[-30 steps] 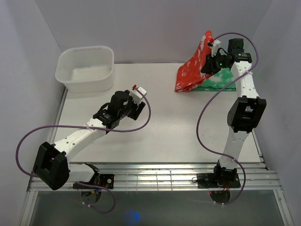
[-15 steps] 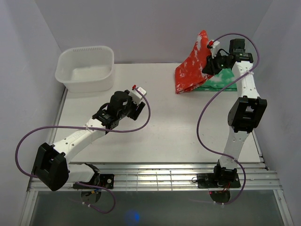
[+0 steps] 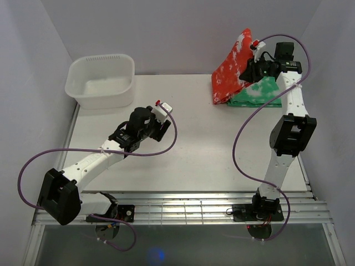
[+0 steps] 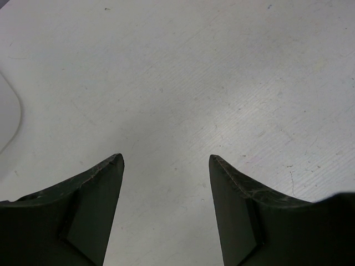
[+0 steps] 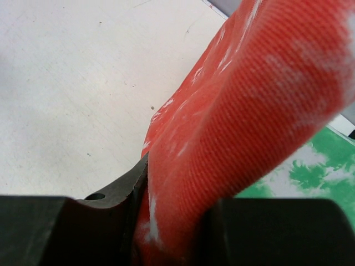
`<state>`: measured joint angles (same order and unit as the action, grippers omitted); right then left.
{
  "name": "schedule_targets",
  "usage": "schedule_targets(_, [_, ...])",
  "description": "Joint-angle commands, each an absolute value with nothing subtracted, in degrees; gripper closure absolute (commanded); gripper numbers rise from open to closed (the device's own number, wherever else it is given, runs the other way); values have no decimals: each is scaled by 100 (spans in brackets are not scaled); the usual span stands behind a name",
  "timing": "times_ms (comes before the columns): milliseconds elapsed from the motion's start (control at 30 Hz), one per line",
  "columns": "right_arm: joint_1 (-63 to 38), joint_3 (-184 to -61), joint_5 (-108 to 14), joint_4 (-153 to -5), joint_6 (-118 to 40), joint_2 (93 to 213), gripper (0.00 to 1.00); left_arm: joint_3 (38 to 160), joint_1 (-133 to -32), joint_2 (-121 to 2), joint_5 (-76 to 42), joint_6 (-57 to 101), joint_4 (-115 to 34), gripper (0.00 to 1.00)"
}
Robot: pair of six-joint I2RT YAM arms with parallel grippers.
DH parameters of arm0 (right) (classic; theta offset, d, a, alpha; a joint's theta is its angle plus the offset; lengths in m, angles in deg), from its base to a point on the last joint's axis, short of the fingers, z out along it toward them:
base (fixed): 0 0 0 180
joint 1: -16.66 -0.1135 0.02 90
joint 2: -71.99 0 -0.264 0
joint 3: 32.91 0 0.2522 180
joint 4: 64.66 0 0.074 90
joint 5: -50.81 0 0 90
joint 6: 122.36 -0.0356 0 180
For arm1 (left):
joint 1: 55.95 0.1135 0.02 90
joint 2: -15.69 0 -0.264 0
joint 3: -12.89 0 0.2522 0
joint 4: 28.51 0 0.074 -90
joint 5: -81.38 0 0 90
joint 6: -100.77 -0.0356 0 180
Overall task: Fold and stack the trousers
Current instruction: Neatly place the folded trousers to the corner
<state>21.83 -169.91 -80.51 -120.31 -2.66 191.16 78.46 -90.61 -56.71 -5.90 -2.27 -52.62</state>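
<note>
Right claw point(image 3: 250, 67): narrow, pinched on a thick bunch of the trousers point(image 3: 229, 69). In the right wrist view, red-orange cloth packed between both fingers point(image 5: 100, 227), no slack visible at the grip.

Trousers: far right corner of the table point(image 3: 211, 155). Top end held up off the surface, bottom edge resting on the table just left of the green cloth point(image 3: 259, 93) and seemingly lapping its left edge. Hanging as a steep tent, not flat.

Long axis: from the pinched top end at the back, sloping down and left toward the table. Bulk of the cloth therefore left of and below the claw, with the green cloth under and to the right of it.

Left claw point(image 4: 166, 159): wide, holding nothing, hovering over bare table near the middle, well apart from the trousers. White tub point(image 3: 100, 95) at the far left corner beyond it. Right arm clearly the nearer one; left arm no part of the work at this point.

Judged step: bringing the bundled trousers across to lie on the green cloth as a stack. Probably needed next: travel to the right until the bottom edge clears the green cloth's edge, then lowering. Possible risk: dragging edge rucking up the green cloth. Fold state of the trousers not readable from these views.
</note>
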Motion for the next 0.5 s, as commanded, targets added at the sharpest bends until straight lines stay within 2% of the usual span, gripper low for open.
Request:
schedule_targets(0, [2413,-17437,-8225,-11182,-326,18598,92,7763,-9041,-5383,-616,-259,-5326,27])
schedule_targets(267, [2843,-17368,-8410,-11525,120,18721,92,7649,-9041,-5400,-625,-276,-5308,27])
schedule_targets(467, [3098,-17086,-7857,-11306,447,19264,92,7648,-9032,-5444,-669,-215,-5440,27])
